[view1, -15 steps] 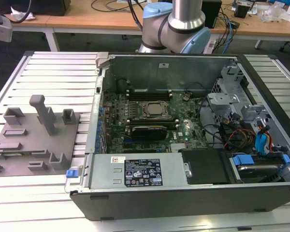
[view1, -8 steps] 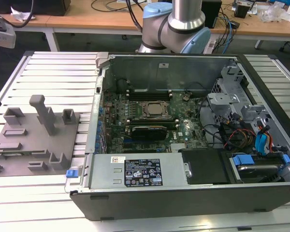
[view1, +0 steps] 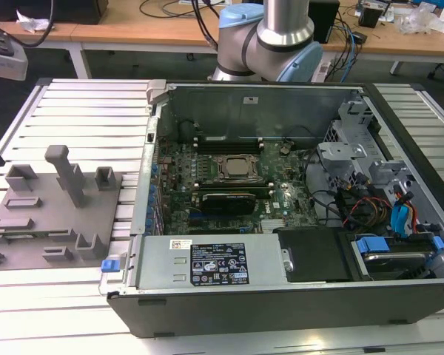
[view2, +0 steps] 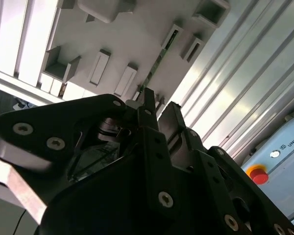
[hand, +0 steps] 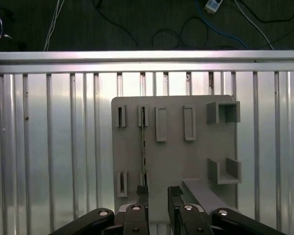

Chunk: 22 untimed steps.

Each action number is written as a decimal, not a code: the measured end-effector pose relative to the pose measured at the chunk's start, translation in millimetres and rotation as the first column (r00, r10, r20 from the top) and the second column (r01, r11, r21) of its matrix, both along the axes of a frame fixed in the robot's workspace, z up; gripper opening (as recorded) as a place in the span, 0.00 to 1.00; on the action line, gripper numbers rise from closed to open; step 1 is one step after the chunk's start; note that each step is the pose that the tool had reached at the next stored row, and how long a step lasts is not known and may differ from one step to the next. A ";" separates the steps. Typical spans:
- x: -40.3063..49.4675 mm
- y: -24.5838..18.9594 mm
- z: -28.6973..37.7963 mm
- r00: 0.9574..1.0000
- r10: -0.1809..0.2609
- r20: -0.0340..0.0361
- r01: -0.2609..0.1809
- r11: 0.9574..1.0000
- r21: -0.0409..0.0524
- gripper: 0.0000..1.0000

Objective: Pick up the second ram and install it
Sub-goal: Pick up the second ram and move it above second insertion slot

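The second ram (hand: 143, 147) is a thin green stick standing on edge in two slots of the grey fixture plate (hand: 196, 161). In the second wrist view the ram (view2: 157, 63) runs as a narrow greenish line across the plate (view2: 137, 39). My gripper (hand: 159, 194) hovers over the plate's near edge, at one end of the stick. Its black fingers (hand: 142, 196) are a small gap apart with nothing between them, and one finger lines up with the stick. In the second wrist view the gripper (view2: 159, 104) points at the same end of the ram.
The open computer case (view1: 281, 296) lies at the exterior view's right, with the CPU socket (view1: 235, 167) and a black card (view1: 223, 201) on its board. The fixture plate (view1: 29, 222) with grey upright blocks (view1: 66, 174) sits at the left on the ribbed aluminium table (view1: 74, 103).
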<state>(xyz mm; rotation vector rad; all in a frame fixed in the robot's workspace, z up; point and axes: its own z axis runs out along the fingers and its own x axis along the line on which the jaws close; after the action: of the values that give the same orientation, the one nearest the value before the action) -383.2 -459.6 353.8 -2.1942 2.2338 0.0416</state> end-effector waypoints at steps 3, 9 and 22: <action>0.0 0.0 -2.9 1.000 0.000 0.000 0.000 1.000 0.000 0.30; 0.0 0.0 -7.1 1.000 0.000 0.000 0.000 1.000 0.000 0.30; 0.0 0.0 -17.3 1.000 0.000 0.000 0.000 1.000 0.000 0.30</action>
<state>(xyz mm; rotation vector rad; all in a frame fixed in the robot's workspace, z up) -383.2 -459.6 336.5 -2.1942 2.2340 0.0417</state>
